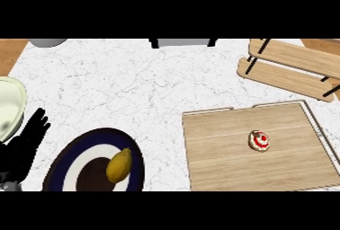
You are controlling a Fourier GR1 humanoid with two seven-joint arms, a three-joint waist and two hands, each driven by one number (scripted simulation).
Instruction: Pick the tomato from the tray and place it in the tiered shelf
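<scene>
— Where does your tomato (260, 140) sit?

— On the tray (219, 166), about midway between left and right, nearer the far rim than the near one. Nothing touches it; bare wood lies all round it.

— And the shelf (292, 67)?

— Beyond the tray's far right corner, close to it but apart, running off the view's right edge.

— Your hands?

— Only your left hand (26, 139) shows, well left of the tray at the view's left edge, fingers straight and holding nothing. The right hand is out of view.

— What else lies left of the tray?

— A dark plate (66, 166) with a lemon (119, 165) on it, cut by the lower edge; open marble counter (133, 81) lies between plate and tray. A pale dish (10, 108) lies farther left.
</scene>
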